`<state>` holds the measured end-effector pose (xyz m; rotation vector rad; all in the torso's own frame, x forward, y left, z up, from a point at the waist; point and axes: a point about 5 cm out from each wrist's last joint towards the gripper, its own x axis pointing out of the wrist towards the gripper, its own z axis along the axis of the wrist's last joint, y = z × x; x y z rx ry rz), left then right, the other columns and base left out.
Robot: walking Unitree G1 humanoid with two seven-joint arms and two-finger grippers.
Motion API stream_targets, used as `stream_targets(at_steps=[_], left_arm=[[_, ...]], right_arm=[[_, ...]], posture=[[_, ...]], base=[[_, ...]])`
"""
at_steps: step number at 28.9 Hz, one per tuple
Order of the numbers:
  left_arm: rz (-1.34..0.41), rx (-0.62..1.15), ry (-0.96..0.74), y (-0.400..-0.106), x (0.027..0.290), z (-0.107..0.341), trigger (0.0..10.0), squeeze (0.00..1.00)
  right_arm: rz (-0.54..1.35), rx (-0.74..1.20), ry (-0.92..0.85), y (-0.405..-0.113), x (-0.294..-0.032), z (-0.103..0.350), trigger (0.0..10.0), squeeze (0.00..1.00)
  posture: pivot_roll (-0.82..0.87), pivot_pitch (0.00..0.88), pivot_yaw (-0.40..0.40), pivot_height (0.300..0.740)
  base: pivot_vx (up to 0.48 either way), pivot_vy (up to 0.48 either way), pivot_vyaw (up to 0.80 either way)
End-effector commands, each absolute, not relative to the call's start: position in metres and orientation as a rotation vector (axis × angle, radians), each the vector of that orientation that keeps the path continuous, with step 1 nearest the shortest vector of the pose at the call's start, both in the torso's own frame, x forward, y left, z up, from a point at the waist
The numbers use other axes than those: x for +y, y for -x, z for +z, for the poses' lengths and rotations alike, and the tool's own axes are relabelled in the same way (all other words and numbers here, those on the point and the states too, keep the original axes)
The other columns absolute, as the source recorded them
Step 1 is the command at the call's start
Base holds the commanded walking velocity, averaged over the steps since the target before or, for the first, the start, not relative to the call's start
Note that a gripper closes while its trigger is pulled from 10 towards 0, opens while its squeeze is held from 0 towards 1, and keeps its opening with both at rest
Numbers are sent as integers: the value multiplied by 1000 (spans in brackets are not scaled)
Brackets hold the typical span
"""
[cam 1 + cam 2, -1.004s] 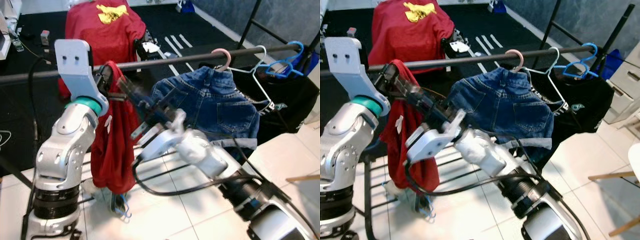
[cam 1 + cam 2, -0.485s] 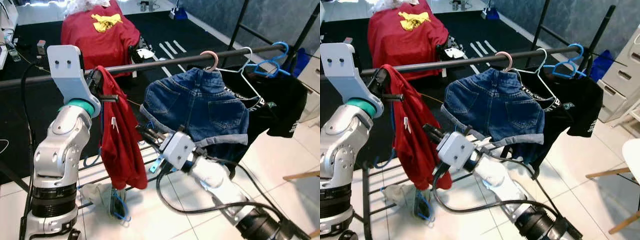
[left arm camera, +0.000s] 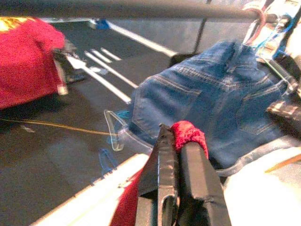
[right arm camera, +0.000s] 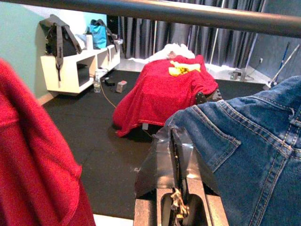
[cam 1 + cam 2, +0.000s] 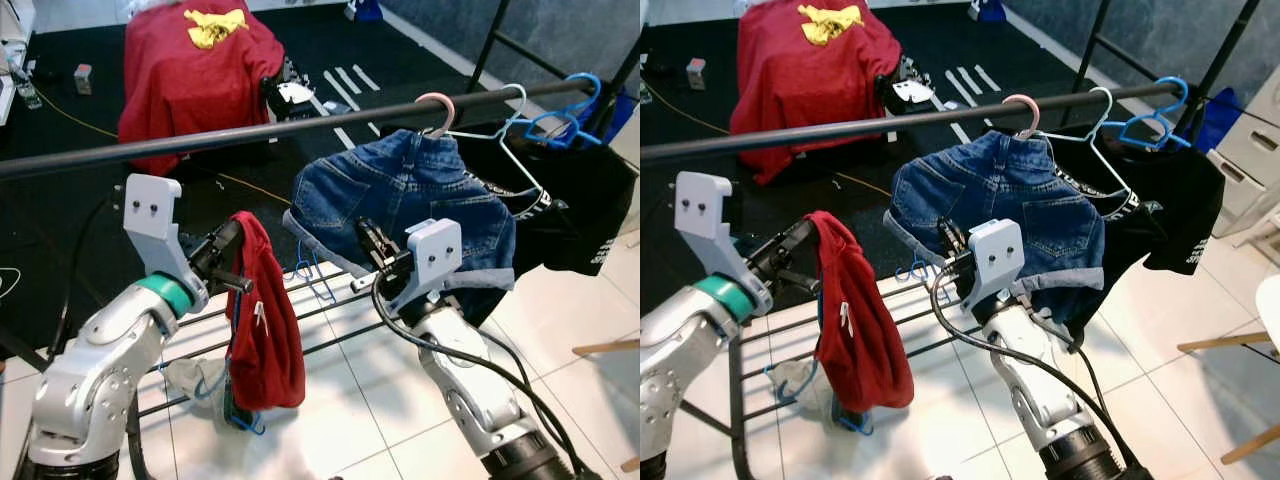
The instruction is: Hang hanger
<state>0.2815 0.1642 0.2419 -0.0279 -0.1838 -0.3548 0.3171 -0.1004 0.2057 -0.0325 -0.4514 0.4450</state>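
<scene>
A dark clothes rail (image 5: 250, 131) crosses the scene at chest height. My left gripper (image 5: 232, 262) is well below it, shut on the top of a red garment (image 5: 268, 330) that hangs limp; the left wrist view has the fingers (image 3: 164, 160) pinching red cloth (image 3: 188, 133). Thin blue hanger wire (image 5: 312, 282) loops between the two grippers, and I cannot tell what it is attached to. My right gripper (image 5: 366, 240) is shut with nothing in it, just in front of the denim shorts (image 5: 420, 190) that hang on a pink hanger (image 5: 440, 108).
On the rail's right end hang a white hanger (image 5: 510, 120), blue hangers (image 5: 565, 125) and a black shirt (image 5: 580, 200). Low rack bars (image 5: 330, 345) run beneath the garments. A grey cloth (image 5: 190, 375) lies on the tiles. A red-draped object (image 5: 195, 60) stands behind on the black mat.
My left gripper has dropped from rail height to well under the rail, red garment still in it. The right arm has lowered and swung right, toward the shorts. The camera has shifted too.
</scene>
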Motion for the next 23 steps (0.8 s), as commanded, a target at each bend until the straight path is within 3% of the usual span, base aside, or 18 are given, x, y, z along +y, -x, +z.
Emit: stream_targets(at_steps=[1,4,5,11,17,23], left_arm=[[-271,-133,-14,-284,168,223,8471,0],[-224,-114,-31,-285,170,216,8471,0],[-131,-88,-17,-283,173,208,10000,0],[-92,-108,-38,-269,171,209,10000,0],[-276,-201,-171,-253,166,227,10000,0],[-446,-302,-217,-256,156,250,10000,0]], right_arm=[[435,-431,9,-316,-106,204,10000,0],[433,-425,3,-316,-106,204,10000,0],[437,-416,-8,-314,-105,202,10000,0],[457,-394,-35,-306,-102,199,10000,0],[684,-366,-42,-286,-94,203,10000,0],[861,-299,110,-276,-105,200,10000,0]], posture=[[-67,169,53,740],[-67,169,53,740],[-77,175,53,740],[-76,182,48,740],[-64,181,44,740],[-82,177,43,740]], base=[[0,0,0],[0,0,0],[0,0,0],[0,0,0],[0,0,0],[0,0,0]])
